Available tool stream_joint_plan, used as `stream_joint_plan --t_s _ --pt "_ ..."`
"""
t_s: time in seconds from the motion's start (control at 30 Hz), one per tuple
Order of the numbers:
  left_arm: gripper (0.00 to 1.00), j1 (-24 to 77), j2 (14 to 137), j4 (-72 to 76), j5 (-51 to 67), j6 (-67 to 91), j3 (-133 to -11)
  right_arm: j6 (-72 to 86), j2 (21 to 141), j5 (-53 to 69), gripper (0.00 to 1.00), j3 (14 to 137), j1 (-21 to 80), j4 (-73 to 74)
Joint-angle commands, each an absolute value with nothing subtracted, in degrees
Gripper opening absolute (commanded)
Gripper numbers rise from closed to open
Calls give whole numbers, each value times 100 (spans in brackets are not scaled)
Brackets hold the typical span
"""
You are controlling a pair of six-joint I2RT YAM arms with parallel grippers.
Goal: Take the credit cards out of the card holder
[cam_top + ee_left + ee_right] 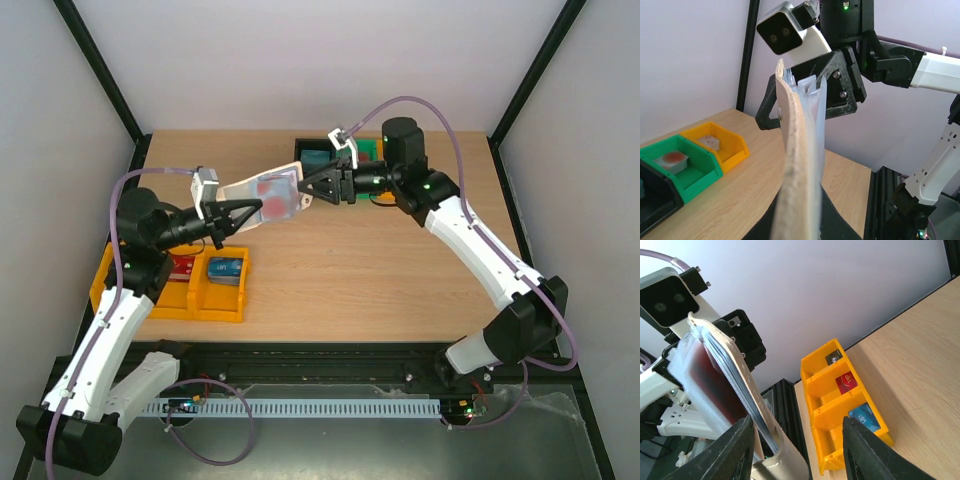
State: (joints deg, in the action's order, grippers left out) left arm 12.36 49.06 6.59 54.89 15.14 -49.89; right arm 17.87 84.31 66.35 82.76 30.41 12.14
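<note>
The card holder (801, 150), red card (715, 382) showing inside, is clamped at one end by the left gripper (250, 212); the right gripper (306, 187) has its jaws parted astride the opposite end.

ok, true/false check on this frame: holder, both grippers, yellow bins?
1. The card holder is held up off the table, between the two arms. True.
2. The left gripper is shut on the card holder. True.
3. The right gripper is clamped tight on the holder. False: in its wrist view the fingers stand apart, with a gap beside the holder's edge.
4. The yellow bins are empty. False: a dark card, a red card and a blue card lie in them.
5. Three of the yellow bins sit on the left arm's side of the table. True.
</note>
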Motion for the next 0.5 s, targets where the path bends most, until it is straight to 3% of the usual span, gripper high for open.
stream_joint_plan --t_s 0.0,0.17,0.47 --pt "2 1252 4872 1265 5623 1610 -4951 1863 8331 6539 49 8332 3093 1016" --pt "2 1254 4878 1285 5604 1655 -4927 1837 8293 6608 55 8300 3300 882" --pt "2 1269 4819 1389 5613 1811 -4841 2125 8394 6354 57 8379 3738 425"
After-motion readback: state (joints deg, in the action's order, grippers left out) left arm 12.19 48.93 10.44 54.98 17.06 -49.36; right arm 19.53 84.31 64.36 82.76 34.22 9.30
